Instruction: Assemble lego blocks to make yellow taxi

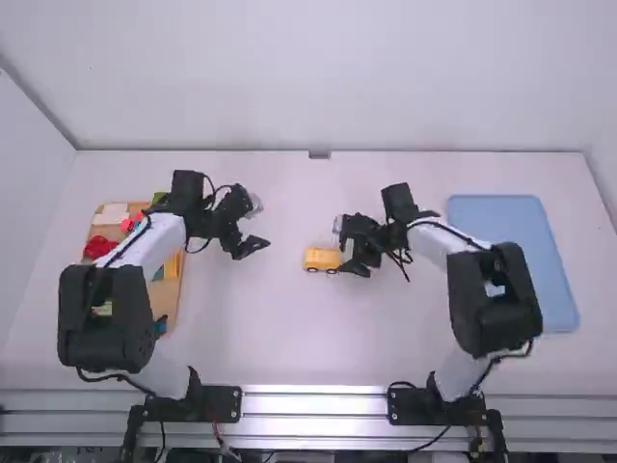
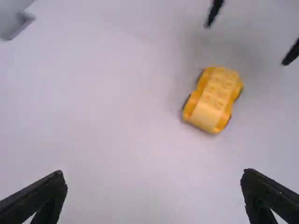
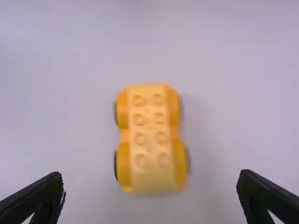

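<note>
The yellow car (image 3: 153, 140) is lying just ahead of the wide-spread right gripper (image 3: 150, 173), so uneven closing could roll it away on its wheels (image 3: 116, 164).

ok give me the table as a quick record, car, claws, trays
car: yellow wheeled base, on the table, held by neither claw
studs: two rows of four, nothing stacked on them
left claw: open, off to the car's left in the high view
right claw: open, close to the car
left side: tan tray with coloured pieces
right side: blue tray
</note>
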Controlling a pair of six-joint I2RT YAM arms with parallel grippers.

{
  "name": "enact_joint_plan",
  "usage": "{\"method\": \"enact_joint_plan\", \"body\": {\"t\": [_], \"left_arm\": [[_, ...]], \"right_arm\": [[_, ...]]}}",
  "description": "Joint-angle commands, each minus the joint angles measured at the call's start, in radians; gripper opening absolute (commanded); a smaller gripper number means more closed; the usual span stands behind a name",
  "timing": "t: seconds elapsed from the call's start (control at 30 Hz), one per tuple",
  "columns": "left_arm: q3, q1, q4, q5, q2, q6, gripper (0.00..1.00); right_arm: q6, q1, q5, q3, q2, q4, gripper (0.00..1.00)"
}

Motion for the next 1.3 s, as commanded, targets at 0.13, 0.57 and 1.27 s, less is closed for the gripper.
{"method": "enact_joint_plan", "body": {"t": [0.13, 0.57, 1.27], "left_arm": [[0.0, 0.18, -0.045, -0.084, -0.217, -0.624, 0.99], [0.002, 0.268, -0.268, -0.694, -0.357, -1.072, 0.99], [0.437, 0.367, -0.681, -1.083, 0.05, -1.213, 0.99]], "right_arm": [[0.077, -0.05, 0.179, 0.006, -0.154, -0.031, 0.99], [0.113, -0.096, 0.175, 0.006, -0.158, 0.13, 0.98], [0.171, -0.022, 0.179, 0.006, -0.157, 0.223, 0.99]]}}
